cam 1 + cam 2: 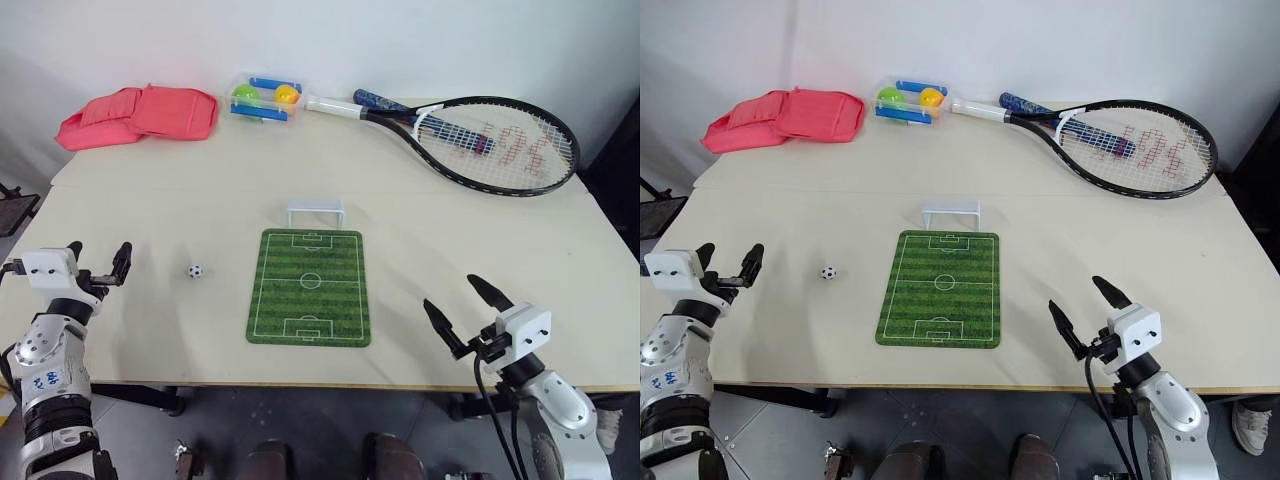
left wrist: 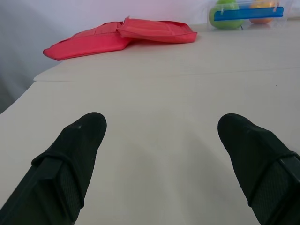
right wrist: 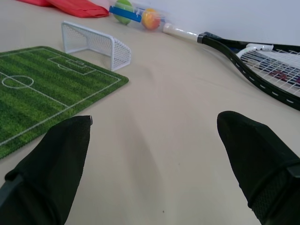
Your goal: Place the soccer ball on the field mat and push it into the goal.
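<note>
Soccer ball (image 1: 195, 270) on worktop (image 1: 150, 200), left of field mat (image 1: 310, 288); goal (image 1: 316, 213) at mat far edge. Both jaws apart, empty.

Beige table (image 1: 150, 200) with field mat (image 1: 310, 288), goal (image 1: 316, 213), soccer ball (image 1: 195, 270), racket (image 1: 500, 140), red pouch (image 1: 140, 113).

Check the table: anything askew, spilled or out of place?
Nothing spilled or damaged. The soccer ball sits on the bare table, left of the field mat, not on it. The goal stands upright at the mat's far end. Both the left gripper and right gripper are open, holding nothing.
</note>
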Robot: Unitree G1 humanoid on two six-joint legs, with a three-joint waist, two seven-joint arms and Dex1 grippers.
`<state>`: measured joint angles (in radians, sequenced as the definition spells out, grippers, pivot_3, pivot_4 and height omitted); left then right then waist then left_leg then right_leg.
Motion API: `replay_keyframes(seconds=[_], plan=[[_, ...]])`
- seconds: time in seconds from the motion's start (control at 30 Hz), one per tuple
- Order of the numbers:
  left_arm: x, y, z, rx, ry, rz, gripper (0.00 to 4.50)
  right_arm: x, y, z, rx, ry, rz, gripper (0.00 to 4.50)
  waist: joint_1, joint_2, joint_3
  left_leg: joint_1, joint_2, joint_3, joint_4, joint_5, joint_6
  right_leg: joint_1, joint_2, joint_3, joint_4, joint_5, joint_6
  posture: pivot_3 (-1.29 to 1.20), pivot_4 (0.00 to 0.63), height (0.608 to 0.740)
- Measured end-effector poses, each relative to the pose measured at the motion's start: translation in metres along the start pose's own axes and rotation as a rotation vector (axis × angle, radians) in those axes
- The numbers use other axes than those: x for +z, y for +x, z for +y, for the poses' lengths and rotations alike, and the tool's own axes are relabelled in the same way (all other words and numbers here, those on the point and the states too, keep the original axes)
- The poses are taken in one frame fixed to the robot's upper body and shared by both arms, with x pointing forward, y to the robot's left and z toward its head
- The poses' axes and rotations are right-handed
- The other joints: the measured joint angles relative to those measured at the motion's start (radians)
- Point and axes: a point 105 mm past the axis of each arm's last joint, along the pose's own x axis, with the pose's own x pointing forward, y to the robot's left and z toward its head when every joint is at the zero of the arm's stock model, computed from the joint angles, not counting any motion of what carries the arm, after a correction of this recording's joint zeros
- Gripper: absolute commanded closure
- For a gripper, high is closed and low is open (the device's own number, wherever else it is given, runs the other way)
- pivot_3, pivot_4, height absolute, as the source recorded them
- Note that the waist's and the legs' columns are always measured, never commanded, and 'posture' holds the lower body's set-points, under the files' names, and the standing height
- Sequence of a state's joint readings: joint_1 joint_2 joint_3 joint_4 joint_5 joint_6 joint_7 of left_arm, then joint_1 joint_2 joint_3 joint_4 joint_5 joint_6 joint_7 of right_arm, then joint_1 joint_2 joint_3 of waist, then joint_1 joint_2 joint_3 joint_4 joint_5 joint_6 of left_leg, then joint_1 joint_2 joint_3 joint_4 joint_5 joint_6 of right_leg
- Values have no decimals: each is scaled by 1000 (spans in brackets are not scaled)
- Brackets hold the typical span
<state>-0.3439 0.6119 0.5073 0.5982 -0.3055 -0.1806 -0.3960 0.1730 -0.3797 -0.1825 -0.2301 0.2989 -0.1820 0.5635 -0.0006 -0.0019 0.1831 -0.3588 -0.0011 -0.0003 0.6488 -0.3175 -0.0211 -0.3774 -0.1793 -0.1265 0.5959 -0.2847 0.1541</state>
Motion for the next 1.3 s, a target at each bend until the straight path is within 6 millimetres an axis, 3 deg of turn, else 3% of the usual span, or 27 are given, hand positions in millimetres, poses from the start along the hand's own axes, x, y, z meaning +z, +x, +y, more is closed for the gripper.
replay_keyframes(seconds=[0.1,0.23,0.37,0.47,0.57,0.7,0.8,1.0,1.2,1.3], plan=[[1,-1,-1,-18,-18,-11,178,2,0,2,23,6,-14,0,-1,0,0,0,0,0,0,0,0,0,0,0,0,0,0,0,150,740],[21,-18,2,-135,-71,-132,178,18,9,5,114,69,-98,0,-11,-1,1,2,1,3,0,-1,0,0,0,2,0,0,0,0,150,740],[34,-42,23,-293,36,-59,178,48,19,3,304,127,-190,0,-17,-1,1,2,4,4,0,-2,0,0,3,3,-1,0,0,0,150,740],[46,-56,35,-389,107,-11,178,58,23,2,418,172,-199,0,-15,-1,1,3,5,5,0,-3,0,0,4,4,-1,0,0,0,150,740],[39,-75,34,-498,90,47,178,63,28,4,494,178,-251,0,-10,0,1,3,5,7,0,-4,0,0,4,5,-2,0,0,0,150,740],[18,-113,30,-645,-15,179,178,76,33,23,704,174,-362,0,-11,0,1,3,13,11,3,-10,-1,0,11,7,-3,0,-1,0,150,740],[16,-124,27,-687,-26,194,178,75,31,29,760,148,-403,0,-2,-1,1,3,16,11,3,-11,-3,-1,14,7,-4,-1,-3,0,150,740],[8,-119,7,-723,-44,129,178,70,32,33,787,138,-414,0,2,0,1,3,16,12,5,-12,-3,-1,14,7,-3,-1,-3,0,150,740],[12,-89,-19,-799,-55,75,178,73,32,31,799,95,-424,0,-1,-1,1,3,16,12,5,-12,-3,-1,14,8,-3,-1,-3,0,150,740],[13,-63,-35,-832,-48,73,178,70,31,25,782,76,-408,0,3,-1,1,3,15,13,6,-12,-3,-1,14,7,-2,-1,-3,0,150,740]])
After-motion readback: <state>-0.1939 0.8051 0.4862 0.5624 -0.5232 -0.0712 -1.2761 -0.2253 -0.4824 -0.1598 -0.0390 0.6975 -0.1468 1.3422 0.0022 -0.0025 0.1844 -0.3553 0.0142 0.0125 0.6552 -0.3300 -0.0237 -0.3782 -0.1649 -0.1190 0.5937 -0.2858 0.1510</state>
